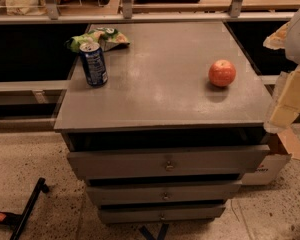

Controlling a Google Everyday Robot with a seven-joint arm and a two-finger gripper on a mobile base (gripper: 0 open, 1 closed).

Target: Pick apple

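Observation:
The apple [222, 73] is small, round and red-orange with a paler patch. It sits on the right side of the grey cabinet top [160, 89], near the right edge. My gripper [286, 106] shows as a pale, cream-coloured part at the right edge of the view. It is beside the cabinet's right front corner, to the right of the apple and apart from it. Nothing is seen in it.
A blue soda can [93, 64] stands upright at the left of the top, with a green snack bag [99, 38] behind it. Three drawers [167, 163] are below. A cardboard box [272, 166] sits on the floor at right, a black tool [25, 209] at left.

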